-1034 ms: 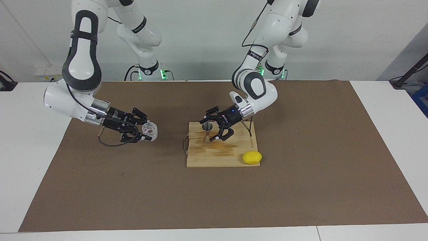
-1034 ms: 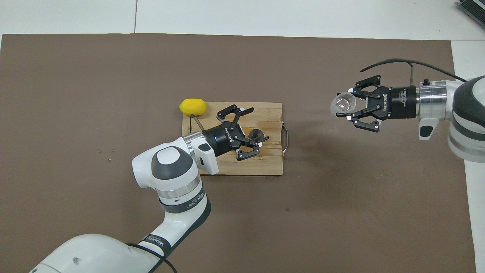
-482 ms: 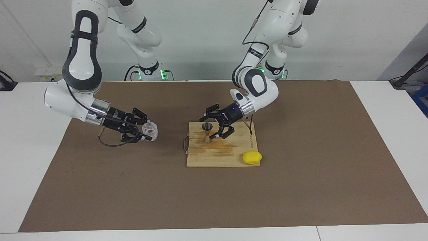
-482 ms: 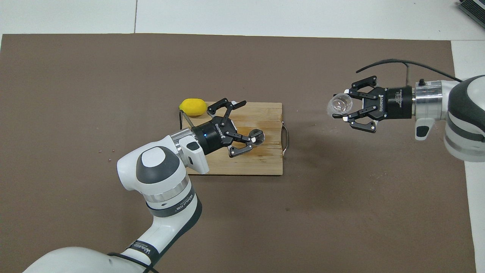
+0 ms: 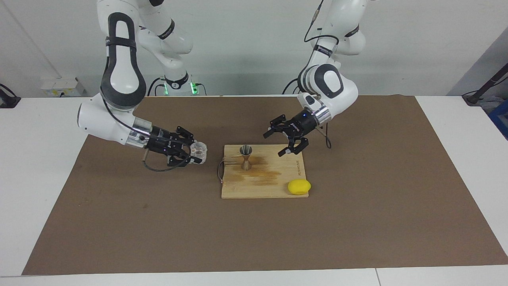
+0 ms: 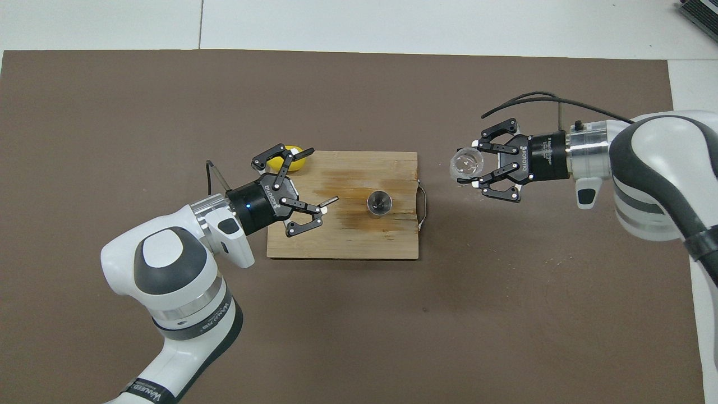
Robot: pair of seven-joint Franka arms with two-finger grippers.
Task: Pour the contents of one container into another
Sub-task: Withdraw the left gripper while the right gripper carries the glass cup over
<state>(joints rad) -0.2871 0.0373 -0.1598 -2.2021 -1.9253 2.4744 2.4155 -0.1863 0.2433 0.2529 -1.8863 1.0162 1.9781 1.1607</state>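
The right gripper [image 5: 193,154], closed around the glass tumbler [image 5: 198,151], hangs over the mat beside the cutting board [image 5: 274,186], whose upright jigger [image 5: 246,157] stands toward the right arm's end, the left gripper [image 5: 286,140] wide open

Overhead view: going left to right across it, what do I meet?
Left gripper, open, over the wooden board → jigger on the board → glass tumbler → right gripper holding it.
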